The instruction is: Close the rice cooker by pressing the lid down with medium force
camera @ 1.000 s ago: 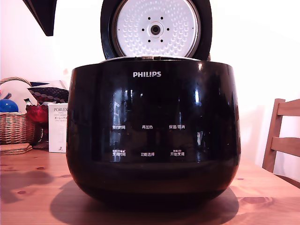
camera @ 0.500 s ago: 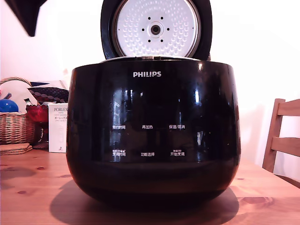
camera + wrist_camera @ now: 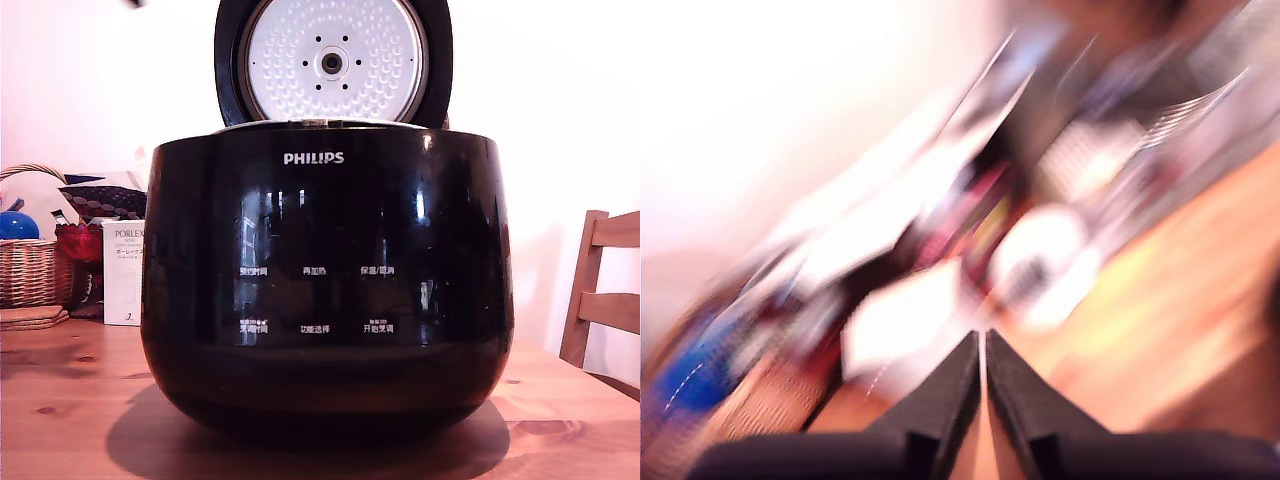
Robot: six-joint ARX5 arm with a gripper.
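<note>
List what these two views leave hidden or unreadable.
- Exterior view: the arm is out of frame; the lid stands open with its top cut off by the upper edge.
- Exterior view: the cooker hides its own pot interior and the table behind it.
- Wrist view: motion blur smears everything beyond the gripper; its fingers show almost touching, holding nothing.

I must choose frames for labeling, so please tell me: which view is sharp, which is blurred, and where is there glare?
Exterior view: sharp, with a washed-out bright wall, and window reflections on the glossy rice cooker; the raised lid is clear. Wrist view: heavy motion blur; only the claw, fingertips nearly together, is readable.
</note>
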